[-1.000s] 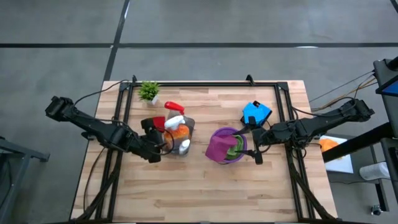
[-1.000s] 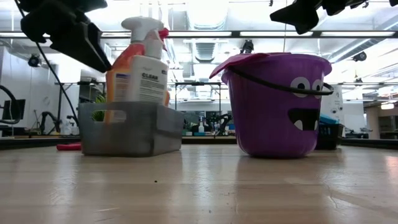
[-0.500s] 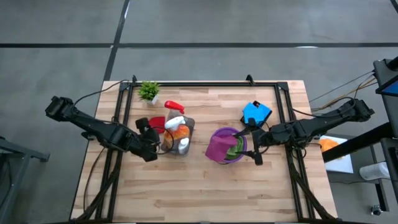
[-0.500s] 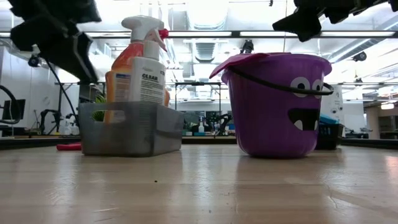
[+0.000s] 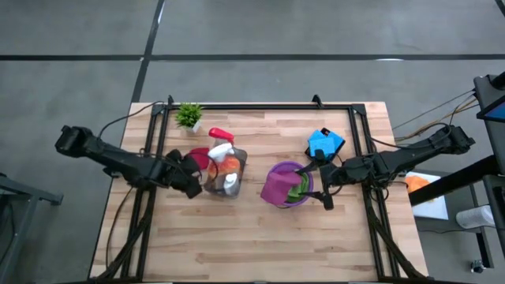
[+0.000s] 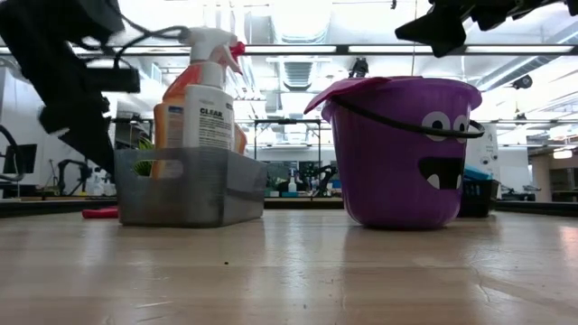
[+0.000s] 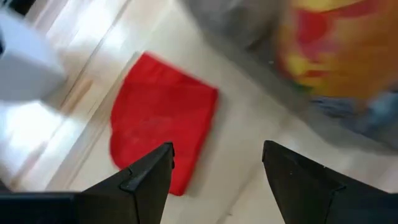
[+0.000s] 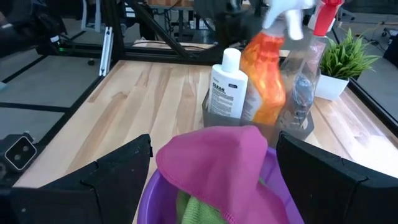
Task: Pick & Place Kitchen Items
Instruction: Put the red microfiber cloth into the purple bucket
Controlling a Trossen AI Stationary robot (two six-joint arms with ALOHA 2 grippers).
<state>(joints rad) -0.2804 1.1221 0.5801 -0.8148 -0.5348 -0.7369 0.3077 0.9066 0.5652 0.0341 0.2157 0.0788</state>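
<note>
On the wooden bench (image 5: 260, 229), the empty, spread left gripper (image 5: 192, 167) is seen left of centre over the red cloth (image 7: 163, 121), while the right gripper (image 5: 322, 178), likewise wide and empty, is held by the purple bucket (image 5: 278, 170).

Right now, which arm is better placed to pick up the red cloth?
Left. Its open pincer hovers right over the red cloth beside the grey bin; the right pincer waits by the purple bucket.

A red cloth (image 7: 163, 130) lies beneath the open left claw (image 7: 214, 163); a magenta cloth (image 8: 225, 163) drapes the purple bucket (image 6: 402, 153) before the right claw (image 8: 211, 163).
</note>
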